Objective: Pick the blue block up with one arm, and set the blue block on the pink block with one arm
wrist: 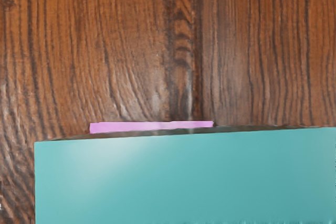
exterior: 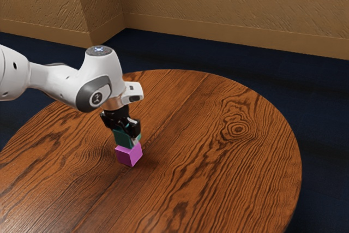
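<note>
The pink block [exterior: 128,154] rests on the round wooden table [exterior: 218,151] near its middle-left. A teal-blue block [exterior: 131,136] sits directly on top of it, held between the fingers of my black gripper [exterior: 128,132], which reaches down from the arm at the exterior view's left. In the wrist view the teal-blue block [wrist: 184,177] looms large just under my hand, and a thin strip of the pink block [wrist: 151,127] peeks out beyond its far edge. The two blocks appear to be touching.
The table's wood surface spreads out toward the exterior view's right and front. Dark blue carpet [exterior: 305,80] and tan walls surround the table.
</note>
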Motion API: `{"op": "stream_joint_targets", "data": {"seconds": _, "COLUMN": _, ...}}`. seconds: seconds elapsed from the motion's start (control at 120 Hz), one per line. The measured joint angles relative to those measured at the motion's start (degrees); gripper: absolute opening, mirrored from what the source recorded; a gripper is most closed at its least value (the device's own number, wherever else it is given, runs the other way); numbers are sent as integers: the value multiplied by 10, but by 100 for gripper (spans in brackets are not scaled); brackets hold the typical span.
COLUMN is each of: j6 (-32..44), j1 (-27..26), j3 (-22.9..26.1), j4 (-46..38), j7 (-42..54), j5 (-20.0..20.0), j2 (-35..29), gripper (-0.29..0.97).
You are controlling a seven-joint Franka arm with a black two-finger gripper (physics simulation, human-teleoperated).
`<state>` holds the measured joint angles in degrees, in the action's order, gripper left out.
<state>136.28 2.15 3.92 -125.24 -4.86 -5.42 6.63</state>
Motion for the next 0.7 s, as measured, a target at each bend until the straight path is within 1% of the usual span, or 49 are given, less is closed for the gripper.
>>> {"op": "stream_joint_targets", "data": {"seconds": 0.25, "j6": 1, "j1": 0, "j3": 0, "j4": -20, "j7": -15, "j5": 1, "j2": -13, "gripper": 22}}
{"op": "stream_joint_targets", "data": {"seconds": 0.608, "j6": 1, "j1": 3, "j3": -1, "j4": -23, "j7": -26, "j5": 4, "j2": -14, "gripper": 23}}
{"op": "stream_joint_targets", "data": {"seconds": 0.7, "j6": 1, "j1": 3, "j3": -1, "j4": -22, "j7": -22, "j5": 10, "j2": -15, "gripper": 37}}
